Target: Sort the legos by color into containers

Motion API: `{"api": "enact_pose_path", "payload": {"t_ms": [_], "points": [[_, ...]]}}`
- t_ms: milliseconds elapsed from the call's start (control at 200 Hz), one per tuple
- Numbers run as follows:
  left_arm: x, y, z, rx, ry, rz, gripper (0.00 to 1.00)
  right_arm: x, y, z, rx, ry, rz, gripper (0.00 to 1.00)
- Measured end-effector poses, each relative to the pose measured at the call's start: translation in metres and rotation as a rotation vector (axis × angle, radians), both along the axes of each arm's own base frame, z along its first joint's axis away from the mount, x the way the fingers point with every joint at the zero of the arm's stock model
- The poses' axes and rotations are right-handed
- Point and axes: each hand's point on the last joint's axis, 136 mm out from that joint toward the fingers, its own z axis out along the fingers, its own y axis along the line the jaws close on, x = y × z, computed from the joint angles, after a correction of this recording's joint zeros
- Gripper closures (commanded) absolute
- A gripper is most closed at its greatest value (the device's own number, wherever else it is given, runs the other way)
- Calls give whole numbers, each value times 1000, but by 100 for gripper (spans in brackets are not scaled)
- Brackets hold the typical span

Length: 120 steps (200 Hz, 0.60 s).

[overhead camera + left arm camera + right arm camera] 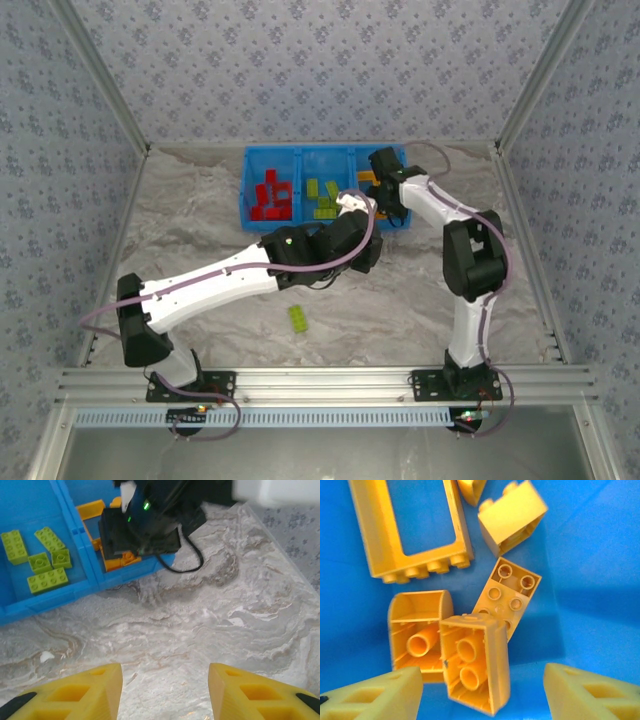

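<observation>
The orange bricks (pixel 366 178) lie in the right-end compartment of the blue tray (pixel 300 151), and my right hand (pixel 482 690) hangs just over them. One orange block (pixel 475 665) lies tilted with its hollow underside up, between my two yellow fingers (pixel 375 695). Blue floor shows on either side of it, so neither finger touches it. That hand is spread wide and holds nothing. The block leans against another upturned one (pixel 417 635) and sits beside a studded piece (pixel 507 595). An open frame (pixel 410 530) and a chunky block (pixel 512 515) lie farther off in the same compartment.

The middle compartment holds the lime green bricks (pixel 42 560), and the left one holds the red bricks (pixel 270 197). The tray sits at the far middle of the tabletop (pixel 190 230). One green brick (pixel 298 317) lies alone on the tabletop, well apart from the tray and nearer my bases.

My left hand (pixel 165 690) hovers over bare tabletop, just on the near side of the tray's right end. Its fingers are spread with nothing between them. In my left wrist view I can see the tray's near corner ahead and my right hand dipping into the orange compartment.
</observation>
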Motion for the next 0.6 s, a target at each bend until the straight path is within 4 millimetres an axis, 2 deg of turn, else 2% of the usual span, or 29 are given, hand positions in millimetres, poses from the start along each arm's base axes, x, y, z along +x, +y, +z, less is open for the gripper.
{"api": "enact_pose_path", "payload": {"t_ms": [65, 150, 265, 315, 415, 520, 600], "points": [[-6, 8, -10, 18, 20, 21, 50, -4, -1, 26, 11, -52, 3, 29], [-16, 22, -25, 38, 54, 49, 50, -18, -2, 69, 29, -143, 15, 28], [-28, 46, -45, 53, 100, 96, 50, -57, 3, 130, 69, -292, 85, 27], [-32, 59, -54, 59, 117, 126, 50, -83, 12, 155, 90, -365, 151, 26], [-38, 80, -73, 69, 152, 185, 49, -146, 38, 190, 150, -480, 338, 26], [-43, 99, -93, 86, 191, 249, 47, -218, 59, 209, 246, -562, 554, 25], [-46, 109, -112, 102, 222, 296, 41, -268, 59, 213, 326, -599, 692, 22]]}}
